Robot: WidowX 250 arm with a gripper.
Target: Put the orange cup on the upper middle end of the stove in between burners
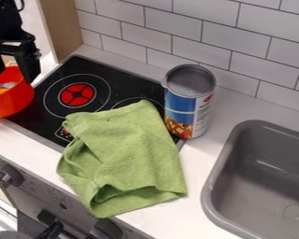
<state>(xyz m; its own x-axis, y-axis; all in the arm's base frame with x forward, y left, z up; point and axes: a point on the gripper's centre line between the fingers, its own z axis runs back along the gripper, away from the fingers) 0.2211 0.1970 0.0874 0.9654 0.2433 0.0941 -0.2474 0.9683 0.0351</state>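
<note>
My gripper [13, 76] hangs at the upper left, over the back part of the orange cup, with its two fingers spread apart. The orange cup [16, 101] is a round, pot-like vessel at the left edge of the view, by the stove's left side, with something silvery inside it. The black stove [55, 84] has one burner [77, 94] with a red centre in plain sight. A second burner [136, 101] is partly covered by a green cloth.
The green cloth [124, 154] drapes over the stove's front right and the counter [205, 186]. A tall blue and white can [189, 105] stands at the stove's right corner. A grey sink [239, 149] lies to the right, with a tiled wall behind.
</note>
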